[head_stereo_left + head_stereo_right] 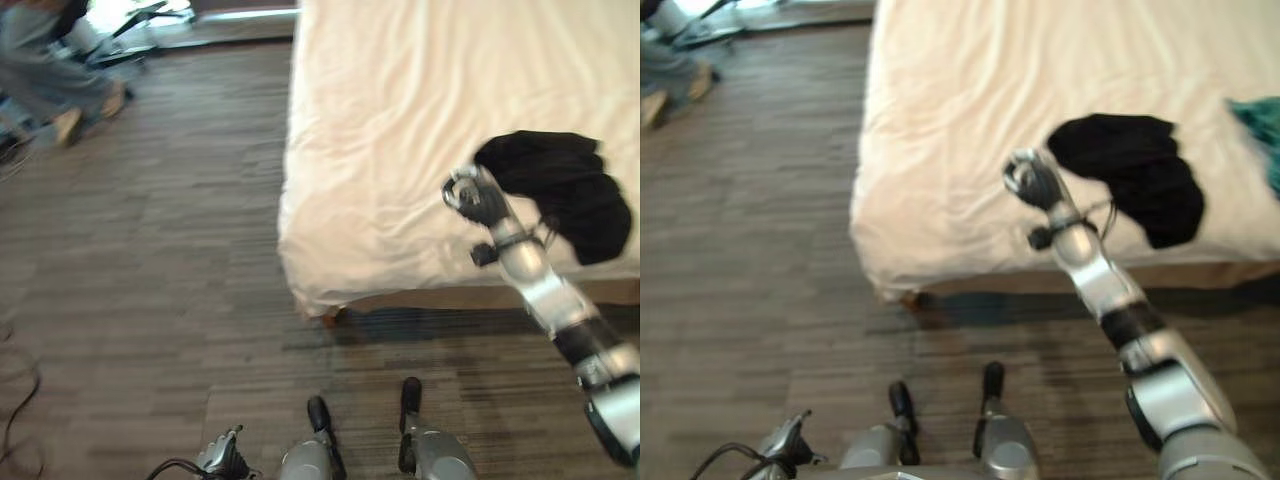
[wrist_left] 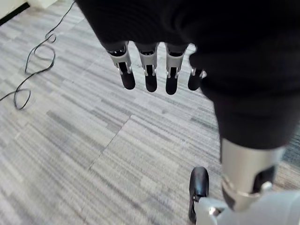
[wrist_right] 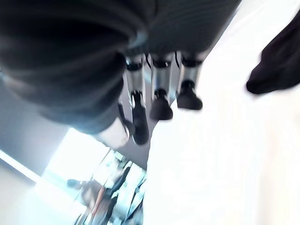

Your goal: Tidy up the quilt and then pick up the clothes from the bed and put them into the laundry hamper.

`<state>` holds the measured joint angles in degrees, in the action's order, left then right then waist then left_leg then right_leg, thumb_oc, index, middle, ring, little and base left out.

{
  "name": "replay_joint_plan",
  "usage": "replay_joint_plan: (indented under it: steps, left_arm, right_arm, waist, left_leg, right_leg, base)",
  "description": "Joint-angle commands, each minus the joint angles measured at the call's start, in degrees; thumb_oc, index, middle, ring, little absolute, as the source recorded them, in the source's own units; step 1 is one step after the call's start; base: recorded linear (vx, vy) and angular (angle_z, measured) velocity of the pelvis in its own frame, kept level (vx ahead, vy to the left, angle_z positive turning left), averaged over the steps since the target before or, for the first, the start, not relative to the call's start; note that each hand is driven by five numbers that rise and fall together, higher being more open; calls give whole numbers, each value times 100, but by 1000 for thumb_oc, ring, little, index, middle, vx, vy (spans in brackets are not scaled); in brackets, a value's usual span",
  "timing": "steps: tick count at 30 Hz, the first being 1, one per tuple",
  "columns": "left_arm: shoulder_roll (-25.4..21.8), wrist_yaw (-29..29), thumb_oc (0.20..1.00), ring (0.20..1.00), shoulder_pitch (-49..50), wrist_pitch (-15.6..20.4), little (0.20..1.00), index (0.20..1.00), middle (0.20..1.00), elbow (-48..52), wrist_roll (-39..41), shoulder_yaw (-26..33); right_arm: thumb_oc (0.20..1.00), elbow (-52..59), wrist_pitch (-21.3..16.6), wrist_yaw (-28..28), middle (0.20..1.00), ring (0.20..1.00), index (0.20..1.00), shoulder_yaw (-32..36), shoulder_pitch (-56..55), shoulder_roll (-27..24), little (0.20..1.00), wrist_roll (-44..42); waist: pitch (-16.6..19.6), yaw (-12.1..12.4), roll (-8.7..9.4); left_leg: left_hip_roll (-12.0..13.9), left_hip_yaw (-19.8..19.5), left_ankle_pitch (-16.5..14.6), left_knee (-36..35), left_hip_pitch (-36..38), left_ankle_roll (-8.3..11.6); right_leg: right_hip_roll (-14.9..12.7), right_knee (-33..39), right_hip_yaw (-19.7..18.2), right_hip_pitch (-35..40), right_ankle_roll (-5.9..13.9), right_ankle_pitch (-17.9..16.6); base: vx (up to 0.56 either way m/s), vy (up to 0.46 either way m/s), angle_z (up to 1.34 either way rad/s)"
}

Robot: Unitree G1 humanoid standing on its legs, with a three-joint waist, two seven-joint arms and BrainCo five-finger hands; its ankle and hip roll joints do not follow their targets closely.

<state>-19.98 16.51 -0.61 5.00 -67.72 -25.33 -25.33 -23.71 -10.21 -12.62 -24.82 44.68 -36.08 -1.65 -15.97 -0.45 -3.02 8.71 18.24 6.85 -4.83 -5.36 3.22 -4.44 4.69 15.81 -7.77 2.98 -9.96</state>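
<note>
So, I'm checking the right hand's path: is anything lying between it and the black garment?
Nothing: in the left eye view, only bare cream quilt separates the right hand from the black garment.

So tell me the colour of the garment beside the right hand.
Black garment, lying on the cream quilt; clearest in the right eye view.

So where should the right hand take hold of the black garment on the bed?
Probably the bunched near-left edge of the black garment, reaching from the foot of the bed: that lobe lies closest to the right hand, whose curled fingers hold nothing.
</note>
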Motion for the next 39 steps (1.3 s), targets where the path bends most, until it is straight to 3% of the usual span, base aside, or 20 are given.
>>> replay_joint_plan:
  steps: [1, 6, 10, 13, 14, 16, 17, 19, 21, 23, 25, 30, 33, 34, 37, 39]
  left_arm:
    - [-300, 27, 1000, 1000, -888, 194, 1000, 1000, 1000, -34, 273, -360]
    - [-196, -2, 1000, 1000, -1235, 385, 1000, 1000, 1000, 324, 257, -1093]
    - [44, -2, 1000, 1000, -1451, 444, 1000, 1000, 1000, 777, 330, -1409]
    - [201, 5, 1000, 1000, -1499, 423, 1000, 1000, 1000, 889, 335, -1466]
    - [199, 5, 1000, 1000, -1496, 423, 1000, 1000, 1000, 890, 334, -1466]
    - [348, 39, 1000, 1000, -1492, 374, 1000, 1000, 1000, 785, 181, -1511]
    - [500, -34, 1000, 1000, -1377, 273, 1000, 1000, 1000, 503, 43, -1460]
    - [534, -63, 1000, 1000, -1335, 271, 1000, 1000, 1000, 444, 47, -1409]
    - [531, -102, 1000, 1000, -1244, 255, 1000, 1000, 1000, 302, 128, -1271]
    - [518, -101, 1000, 1000, -1244, 251, 1000, 1000, 1000, 299, 152, -1236]
    - [422, 16, 1000, 1000, -1199, 270, 1000, 1000, 1000, 344, 279, -1085]
    - [460, 62, 1000, 1000, -1208, 325, 1000, 1000, 1000, 452, 458, -997]
    - [493, 32, 1000, 1000, -1261, 498, 1000, 1000, 1000, 821, 796, -1036]
    - [492, 31, 1000, 1000, -1266, 497, 1000, 1000, 1000, 822, 797, -1035]
    - [526, -72, 1000, 1000, -1246, 523, 1000, 1000, 1000, 856, 760, -1188]
    - [617, -186, 1000, 1000, -1211, 428, 1000, 1000, 1000, 689, 513, -1285]
  right_arm:
    - [200, -990, -27, -209, 200, 200, 200, -316, 1436, 117, 200, -85]
    - [200, -2758, 200, -166, 200, 200, 200, -782, 2546, 381, 200, -278]
    - [200, -3662, 383, 60, 200, 200, 200, -832, 2148, 1065, 200, -346]
    - [200, -3601, 425, 238, 200, 200, 200, -806, 1323, 1770, 200, -476]
    - [200, -3597, 427, 236, 200, 200, 200, -806, 1318, 1771, 200, -474]
    - [200, -3050, 419, 585, 200, 200, 200, -1227, 312, 2552, 200, -425]
    - [200, -2168, 293, 1278, 200, 200, 200, -2005, -677, 3063, 200, -602]
    - [200, -1917, 247, 1451, 200, 200, 200, -2177, -900, 3107, 200, -736]
    - [200, -779, 8, 1747, 200, 200, 200, -2557, -957, 3006, 200, -1066]
    - [200, -407, -39, 1769, 200, 200, 200, -2574, -858, 2902, 200, -1074]
    - [200, 877, -378, 1347, 200, 200, 200, -2209, -94, 2292, 200, -882]
    - [200, 722, -454, 648, 200, 200, 200, -1482, 485, 1701, 200, -541]
    - [200, -1220, -166, -214, 200, 200, 200, -470, 1077, 1033, 200, -509]
    - [200, -1226, -170, -214, 200, 200, 200, -470, 1084, 1033, 200, -511]
    - [200, -2673, 18, -280, 200, 200, 200, -19, 786, 827, 200, -847]
    - [200, -3300, 121, -172, 200, 200, 200, 419, -266, 936, 200, -1033]
  waist:
    - [-641, 326, 141]
    - [-835, 623, -94]
    - [-931, 775, -342]
    - [-965, 750, -401]
    - [-952, 748, -400]
    - [-946, 656, -365]
    - [-939, 526, -258]
    - [-905, 485, -229]
    - [-873, 347, -95]
    - [-866, 310, -73]
    - [-860, 170, 11]
    - [-844, 124, -15]
    - [-871, 130, -121]
    - [-863, 130, -122]
    - [-861, 127, -186]
    - [-845, 31, -199]
  left_leg:
    - [218, -206, -137, -17, 133, 615]
    - [199, -447, 20, -17, -375, 684]
    - [168, -535, 88, -17, -598, 661]
    - [149, -527, 63, -17, -538, 649]
    - [148, -531, 77, -17, -559, 644]
    - [158, -489, 47, -17, -496, 639]
    - [188, -412, -14, -17, -319, 624]
    - [202, -381, -12, -17, -293, 621]
    - [252, -248, -69, -17, -87, 622]
    - [269, -227, -61, -17, -70, 622]
    - [300, -142, -99, -17, 15, 640]
    - [291, -112, -72, -17, -37, 636]
    - [237, -131, -84, -17, -77, 606]
    - [239, -134, -70, -17, -99, 603]
    - [186, -187, -101, -17, -58, 570]
    - [139, -217, -159, -17, 11, 529]
  right_leg:
    - [-374, 16, -12, 406, 629, 862]
    - [-437, 31, 239, 103, 668, 800]
    - [-453, 31, 310, -50, 673, 790]
    - [-441, 31, 284, 10, 658, 821]
    - [-442, 31, 287, -8, 655, 808]
    - [-432, 31, 219, 23, 637, 831]
    - [-403, 31, 90, 137, 612, 869]
    - [-393, 31, 66, 139, 601, 863]
    - [-362, 31, -28, 241, 594, 902]
    - [-352, 30, -50, 232, 585, 893]
    - [-320, 22, -144, 222, 584, 931]
    - [-311, 29, -172, 129, 577, 878]
    - [-343, 31, -137, 108, 590, 859]
    - [-342, 31, -136, 88, 586, 845]
    - [-367, 31, -114, 159, 600, 862]
    - [-398, 29, -104, 260, 619, 892]
  base:
    - [-99, -53, 61]
    - [-78, -30, 55]
    - [-50, 2, 24]
    - [1, 8, 7]
    - [0, 0, 0]
    - [32, -2, -9]
    - [49, -1, -16]
    - [44, 9, -29]
    - [52, 8, -24]
    - [10, 6, -22]
    - [-6, 7, -29]
    - [-24, 6, -26]
    - [-24, 24, -1]
    - [-16, 13, 9]
    - [6, 22, 8]
    - [27, 46, 19]
